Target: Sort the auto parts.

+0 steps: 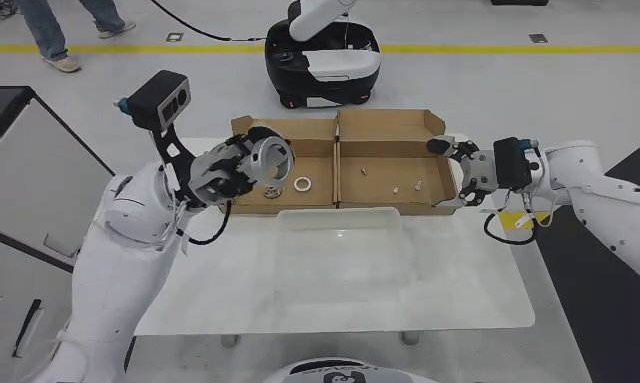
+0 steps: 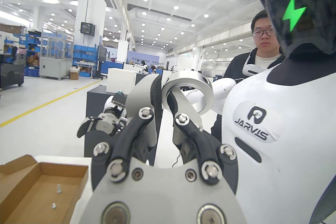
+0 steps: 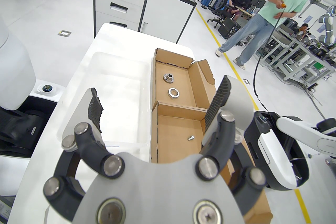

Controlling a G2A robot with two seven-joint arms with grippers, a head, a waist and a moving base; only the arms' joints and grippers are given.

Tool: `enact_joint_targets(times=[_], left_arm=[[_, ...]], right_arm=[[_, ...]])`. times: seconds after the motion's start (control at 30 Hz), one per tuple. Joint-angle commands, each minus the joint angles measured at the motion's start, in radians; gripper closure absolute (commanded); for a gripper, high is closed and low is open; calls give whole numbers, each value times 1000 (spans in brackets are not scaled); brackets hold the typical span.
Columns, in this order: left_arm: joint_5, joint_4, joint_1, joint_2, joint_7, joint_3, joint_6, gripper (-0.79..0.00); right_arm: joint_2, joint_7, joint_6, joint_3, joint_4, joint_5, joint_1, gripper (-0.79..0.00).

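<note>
Table (image 1: pixel 480 293), white. A clear plastic bin (image 1: pixel 335 215) sat mid-table. Two open cardboard boxes stood side by side, touching, along the bin's far edge.

Left box (image 1: pixel 300 136) held a flanged hub (image 1: pixel 271 192) and a small ring (image 1: pixel 301 185), near each other and apart. Right box (image 1: pixel 390 133) held three small bolts (image 1: pixel 397 190), scattered.

Left gripper (image 1: pixel 262 163) hung over the left end of the left box and covered that corner from above. Its fingers (image 2: pixel 155 93) were clamped on a steel collar (image 2: pixel 194 83), one finger through the bore and the other against the outer wall. The collar was held in the air, clear of the cardboard.

Right gripper (image 1: pixel 448 171) sat at the right end of the right box. Its fingers (image 3: pixel 94 109) were spread wide with nothing between them.

Collar: thick, smooth, bright metal, with a small hole in its side. Finger pads: black, ribbed. Boxes: plain brown, flaps up along the far side.

The left wrist view gave the grip on the collar and that side hole, where the top view gave a pale ring at the gripper. The right wrist view gave the hub's (image 3: pixel 168 77) central bore and round flange, and the small ring (image 3: pixel 173 93) lying flat. In that view one finger crossed the right box's wall.
</note>
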Motion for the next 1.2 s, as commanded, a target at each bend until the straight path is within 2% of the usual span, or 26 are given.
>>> enact_joint_targets(times=[0.0,0.13,0.23,0.43,0.67,0.77,1.0,1.17], left_arm=[[31,44,-34,-6,32,24,27,0],[144,155,-133,-23,79,79,68,0],[263,243,-212,-32,74,119,76,0],[569,383,-327,-36,-23,175,81,0],[869,465,-372,-35,-83,232,87,0],[985,514,-382,-39,-83,264,145,0],[1173,615,-439,-62,-126,378,249,0],[1287,706,-501,-87,-150,469,269,0]], right_arm=[[0,0,0,0,0,0,0,-785],[0,0,0,0,0,0,0,-785],[0,0,0,0,0,0,0,-785],[0,0,0,0,0,0,0,-785],[0,0,0,0,0,0,0,-785],[0,0,0,0,0,0,0,-785],[0,0,0,0,0,0,0,-785],[0,0,0,0,0,0,0,-785]])
